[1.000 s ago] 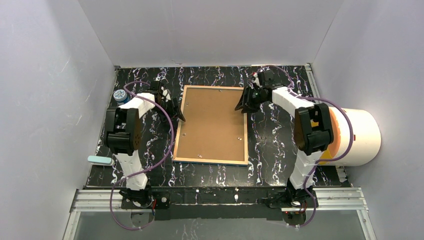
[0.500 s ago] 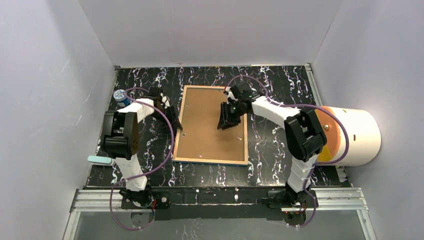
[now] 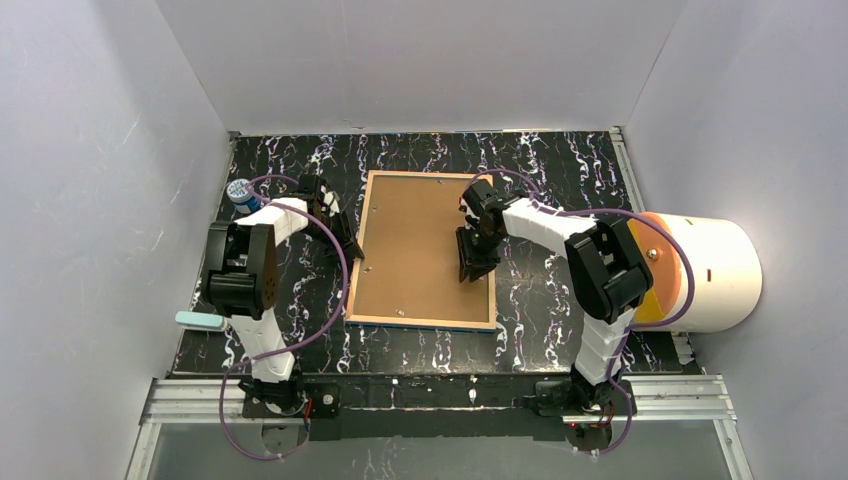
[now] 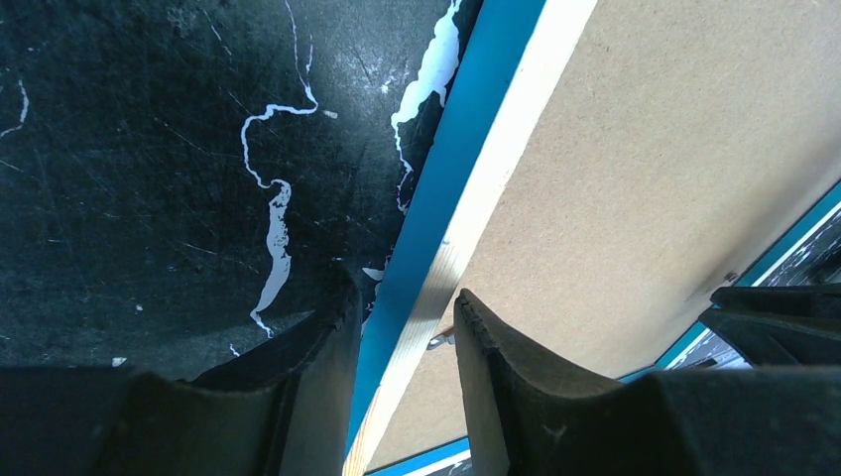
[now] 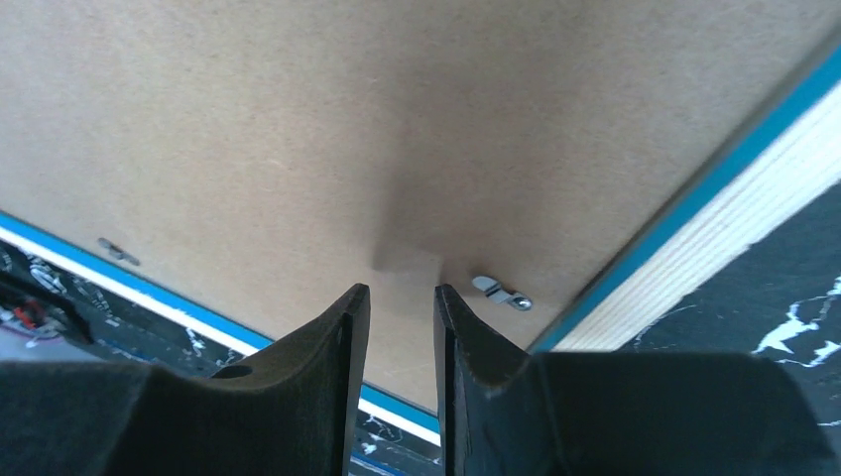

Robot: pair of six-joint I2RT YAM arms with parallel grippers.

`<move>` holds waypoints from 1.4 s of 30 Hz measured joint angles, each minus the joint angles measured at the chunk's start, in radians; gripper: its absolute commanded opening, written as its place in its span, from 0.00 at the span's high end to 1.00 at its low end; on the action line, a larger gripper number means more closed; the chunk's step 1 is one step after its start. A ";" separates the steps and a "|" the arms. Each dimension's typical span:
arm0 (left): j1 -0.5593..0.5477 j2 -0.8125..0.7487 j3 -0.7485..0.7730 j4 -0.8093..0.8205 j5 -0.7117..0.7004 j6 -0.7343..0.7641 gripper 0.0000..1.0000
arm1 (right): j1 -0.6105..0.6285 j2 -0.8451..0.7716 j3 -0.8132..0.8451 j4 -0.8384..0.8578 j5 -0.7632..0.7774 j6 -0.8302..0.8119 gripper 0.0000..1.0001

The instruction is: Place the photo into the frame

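Frame (image 3: pixel 421 322), rectangular blue-rimmed wood: left gripper (image 4: pixel 404 290) is straddling its edge, grip unclear; right gripper (image 5: pixel 400 291), slightly parted, is pointing at brown backing board (image 5: pixel 248 129).

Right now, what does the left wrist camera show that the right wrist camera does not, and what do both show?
Only the left wrist view: the left gripper astride the side rim of the frame, one finger over the table, the other over the backing board. Both wrist views: the right gripper, jaws slightly apart, above the board beside a small metal clip. Both: the brown board, the frame's blue and wood edge, and the black marbled table. Neither shows the photo.
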 measured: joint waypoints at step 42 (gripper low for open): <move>0.000 0.008 -0.006 0.032 0.025 -0.002 0.67 | -0.012 0.007 0.015 -0.036 0.164 0.058 0.56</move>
